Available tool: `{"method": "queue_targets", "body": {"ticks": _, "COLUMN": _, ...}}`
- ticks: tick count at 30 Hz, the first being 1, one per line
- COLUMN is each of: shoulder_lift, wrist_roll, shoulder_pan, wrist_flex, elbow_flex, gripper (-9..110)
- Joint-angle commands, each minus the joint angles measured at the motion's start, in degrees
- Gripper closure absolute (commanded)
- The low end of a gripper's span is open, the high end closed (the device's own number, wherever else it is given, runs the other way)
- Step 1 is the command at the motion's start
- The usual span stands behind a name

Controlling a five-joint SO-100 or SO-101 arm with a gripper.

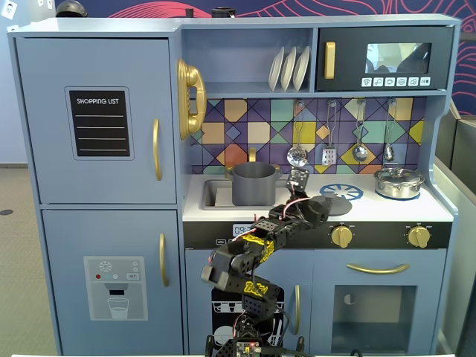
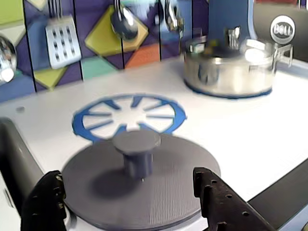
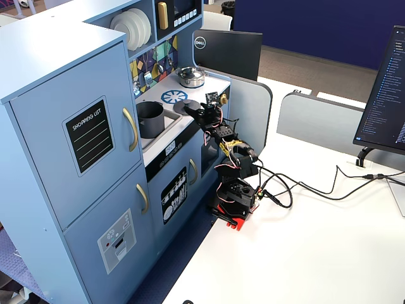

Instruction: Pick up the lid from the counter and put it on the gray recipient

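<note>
The lid (image 2: 159, 192) is a flat dark-gray disc with a center knob (image 2: 136, 144). It lies on the white counter just in front of the blue burner circle (image 2: 129, 114). My gripper (image 2: 127, 177) is open, low over the lid's near part, with one black finger (image 2: 45, 202) at the left and one (image 2: 216, 197) at the right. The knob stands ahead between them, untouched. In a fixed view the lid (image 1: 338, 206) is partly hidden by the gripper (image 1: 316, 212). The gray recipient (image 1: 253, 184) stands in the sink to the left, and in another fixed view (image 3: 150, 119).
A shiny steel pot (image 1: 399, 182) with its own lid stands on the right burner, also in the wrist view (image 2: 228, 67). Utensils (image 1: 327, 152) hang on the patterned back wall. Gold knobs (image 1: 341, 236) sit below the counter's front edge. A monitor (image 3: 228, 54) stands beside the kitchen.
</note>
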Motion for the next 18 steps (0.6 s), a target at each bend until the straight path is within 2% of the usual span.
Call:
{"method": "queue_targets", "body": {"ticks": 1, "shoulder_lift": -4.7, "wrist_roll": 0.2, "shoulder_pan": 0.9, "wrist_flex": -3.3, "elbow_flex": -5.0, "gripper": 72}}
{"method": "queue_targets", "body": {"ticks": 18, "shoulder_lift": -19.6, "wrist_roll": -1.7, "shoulder_pan": 0.4, "wrist_flex": -6.0, "elbow_flex": -16.2, "gripper": 77}}
